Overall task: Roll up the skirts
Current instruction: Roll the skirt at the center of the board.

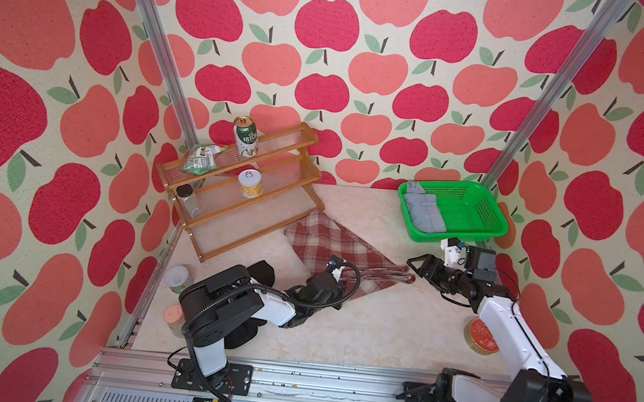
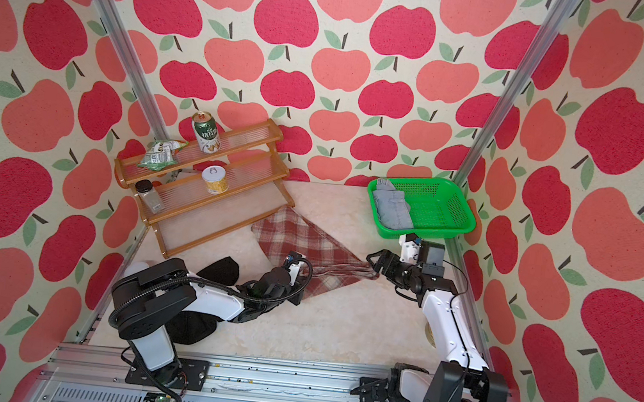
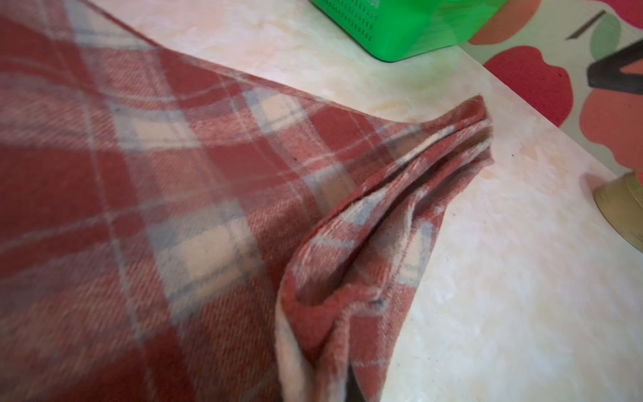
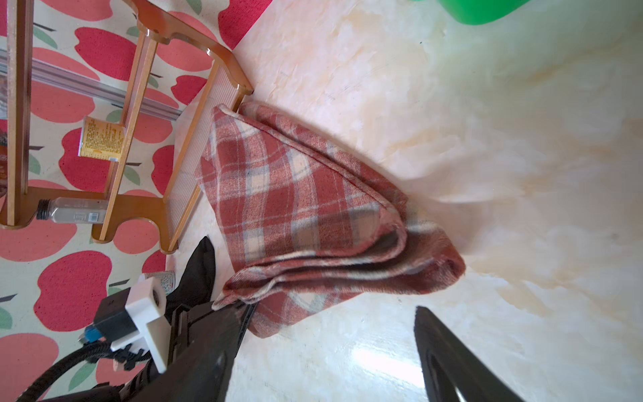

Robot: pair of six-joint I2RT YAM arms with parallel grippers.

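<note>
The plaid skirt lies half folded just in front of the wooden rack. The left gripper is clamped on its near edge; the right gripper hangs beside its bunched corner, jaws apart, empty.

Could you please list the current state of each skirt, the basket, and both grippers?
plaid skirt: lying on the table, folded over, near edge bunched in layers, not yet rolled.
denim skirt: folded, inside the basket.
black skirt: crumpled on the table, mostly hidden under the left arm.
green basket: upright, holding only the denim skirt.
left gripper: shut on the plaid skirt's edge.
right gripper: open, beside the plaid skirt's corner.
</note>
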